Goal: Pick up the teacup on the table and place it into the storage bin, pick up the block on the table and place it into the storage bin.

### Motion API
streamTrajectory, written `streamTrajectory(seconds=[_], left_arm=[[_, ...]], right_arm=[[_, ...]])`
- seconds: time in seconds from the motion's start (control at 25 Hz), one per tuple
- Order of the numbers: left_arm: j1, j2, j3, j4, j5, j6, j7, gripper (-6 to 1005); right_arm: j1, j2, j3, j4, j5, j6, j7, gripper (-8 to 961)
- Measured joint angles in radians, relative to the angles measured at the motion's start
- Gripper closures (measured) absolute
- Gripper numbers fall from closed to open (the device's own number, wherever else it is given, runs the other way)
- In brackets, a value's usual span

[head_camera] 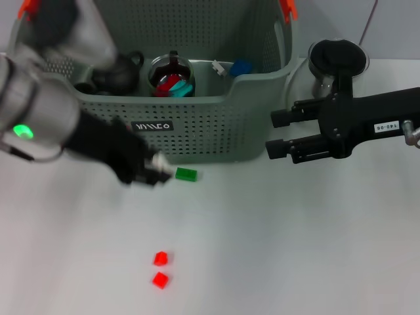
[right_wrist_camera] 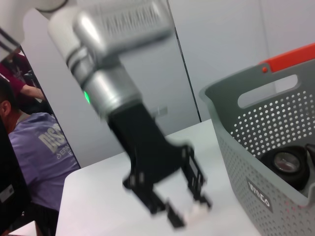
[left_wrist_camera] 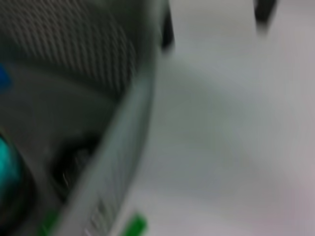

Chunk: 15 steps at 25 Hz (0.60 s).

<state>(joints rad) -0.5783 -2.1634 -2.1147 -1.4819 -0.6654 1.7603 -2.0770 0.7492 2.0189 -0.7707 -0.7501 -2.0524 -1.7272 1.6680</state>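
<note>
Head view: left claw (head_camera: 159, 172), fingers partly closed on a small white object, raised above bench (head_camera: 275, 249), seen just beside green block (head_camera: 186, 174) at storage bin (head_camera: 216, 128) wall. Right claw (head_camera: 279, 134) open, idle.

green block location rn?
Head view: green block lies on the table just before the storage bin.

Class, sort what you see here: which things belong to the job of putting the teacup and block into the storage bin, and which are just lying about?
Part of the job:
- storage bin
- green block on the table

Lying about:
- two red blocks nearer the robot
- glass pitcher right of the bin
- black teapot already in the bin
- right claw, idle
</note>
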Motion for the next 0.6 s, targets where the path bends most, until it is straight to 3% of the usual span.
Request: streamTrajectory(seconds=[0.08,0.2,0.28,0.6], left_arm=[[-0.014,0.009,-0.09,-0.012,-0.084,0.028,0.004,577],[-0.052,0.04,-0.205,-0.001,-0.203,0.031,-0.006,577],[-0.08,0.057,-0.246,0.031,-0.233,0.0,-0.014,577],[-0.217,0.156,-0.262,0.39,-0.213,-0.369,-0.058,572]], right_arm=[[-0.002,-0.001,0.004,0.0,0.0,-0.001,-0.005,179],[-0.002,-0.004,0.006,0.0,0.0,-0.004,-0.01,178],[-0.001,-0.005,0.006,0.0,0.0,-0.005,-0.016,178],[-0.001,0.0,0.004,0.0,0.0,-0.007,-0.044,179]])
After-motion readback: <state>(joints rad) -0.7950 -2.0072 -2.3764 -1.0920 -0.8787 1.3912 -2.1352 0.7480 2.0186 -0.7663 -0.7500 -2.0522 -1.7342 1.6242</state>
